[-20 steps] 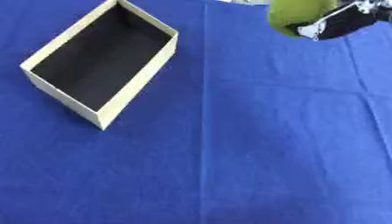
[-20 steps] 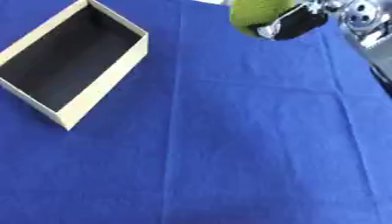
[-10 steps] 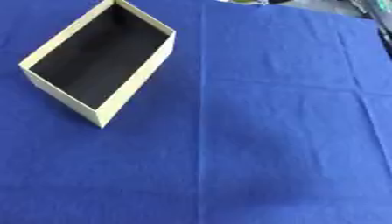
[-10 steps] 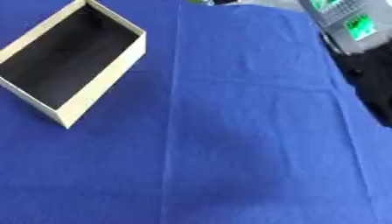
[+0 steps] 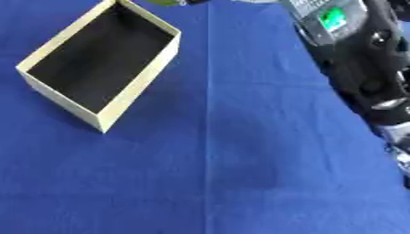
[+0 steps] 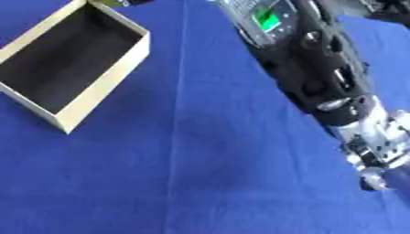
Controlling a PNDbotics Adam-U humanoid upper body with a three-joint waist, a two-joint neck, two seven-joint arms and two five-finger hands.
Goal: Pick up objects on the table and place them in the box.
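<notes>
Left eye view: your right arm [image 5: 360, 68] slants across the frame from twelve o'clock down to four o'clock, black with a green-lit panel near the top. Its hand lies beyond the top edge, so you cannot tell whether the fingers are apart or clamped on anything. A sliver of a yellow-green object [image 5: 164, 2] peeks in at twelve o'clock, just past the far corner of the box [image 5: 144, 77], too cut off to say more. The box sits at ten o'clock on the blue cloth [image 5: 208, 183], open, dark inside, nothing in it.

Right eye view: the same arm fills the frame from twelve o'clock to four o'clock, a silver joint at its lower end. The box rests at ten o'clock, well apart from the arm.
</notes>
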